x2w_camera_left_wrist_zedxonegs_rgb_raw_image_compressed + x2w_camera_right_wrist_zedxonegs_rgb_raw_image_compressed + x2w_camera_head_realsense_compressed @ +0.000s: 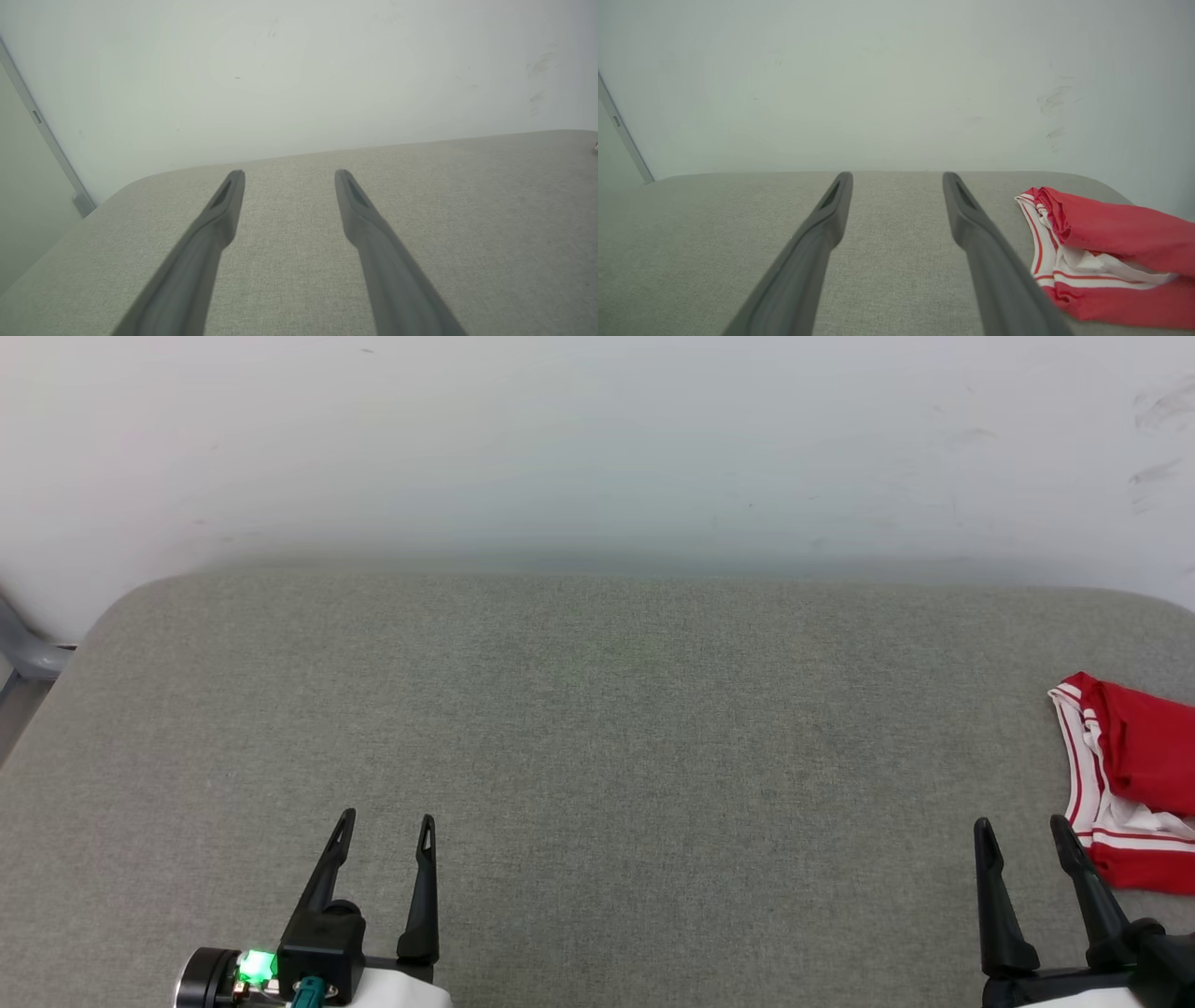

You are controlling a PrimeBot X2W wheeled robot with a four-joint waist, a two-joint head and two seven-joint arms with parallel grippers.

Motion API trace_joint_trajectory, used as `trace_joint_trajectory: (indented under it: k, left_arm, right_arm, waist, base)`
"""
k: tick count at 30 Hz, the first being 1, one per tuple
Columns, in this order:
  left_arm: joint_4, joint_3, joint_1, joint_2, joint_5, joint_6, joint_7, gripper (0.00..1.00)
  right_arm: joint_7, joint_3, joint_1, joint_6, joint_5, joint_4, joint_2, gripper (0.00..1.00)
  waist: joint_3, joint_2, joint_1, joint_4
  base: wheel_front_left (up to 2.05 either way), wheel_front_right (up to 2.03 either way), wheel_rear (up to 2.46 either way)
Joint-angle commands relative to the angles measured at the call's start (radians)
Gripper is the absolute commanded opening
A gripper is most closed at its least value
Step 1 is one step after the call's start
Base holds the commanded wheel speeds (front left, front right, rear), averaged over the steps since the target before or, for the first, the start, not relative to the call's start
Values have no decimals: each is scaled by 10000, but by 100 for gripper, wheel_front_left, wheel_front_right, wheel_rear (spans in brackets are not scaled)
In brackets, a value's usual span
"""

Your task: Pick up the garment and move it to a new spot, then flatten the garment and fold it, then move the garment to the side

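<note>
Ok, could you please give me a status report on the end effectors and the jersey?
Left end effector open, empty. Right end effector open, empty, beside garment. Garment folded, right side of grey surface, not gripped. No obstacle seen between them.

Bright, soft, even light, no glare. A faint hazy shadow lies on the wall (597, 448) along the far edge of the table (597, 728). The left tool (289, 173) and right tool (897, 176) blur toward their wrist views' bottom edges.

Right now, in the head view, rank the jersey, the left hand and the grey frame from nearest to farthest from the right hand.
1. The jersey, just right of the right hand.
2. The left hand, lower left.
3. The grey frame, far left edge.
</note>
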Motion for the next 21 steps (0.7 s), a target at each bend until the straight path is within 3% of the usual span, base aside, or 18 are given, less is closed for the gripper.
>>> trace_joint_trajectory:
  k: [1,10,11,15,21]
  left_arm:
    - [7,-1,93,7,-15,-40,-46,100]
    - [21,70,106,-1,-30,-191,-46,100]
    - [16,64,9,-8,-10,-148,1,0]
    - [327,27,172,-88,-78,-151,49,0]
    - [425,165,76,-95,-1388,-305,274,0]
  right_arm:
    - [-23,-5,140,-16,95,-59,57,100]
    - [-24,39,256,-16,362,13,60,100]
    - [0,32,147,-2,313,15,10,0]
    - [15,56,171,2,384,352,10,0]
    - [252,104,-27,1,1589,544,-43,0]
  waist:
    - [1,-1,0,2]
    - [19,-1,0,26]
    - [19,-1,1,25]
    - [20,-1,2,24]
    - [28,-1,2,-3]
  base:
    - [0,0,0]
    - [0,0,0]
    - [0,0,0]
    - [0,0,0]
    - [0,0,0]
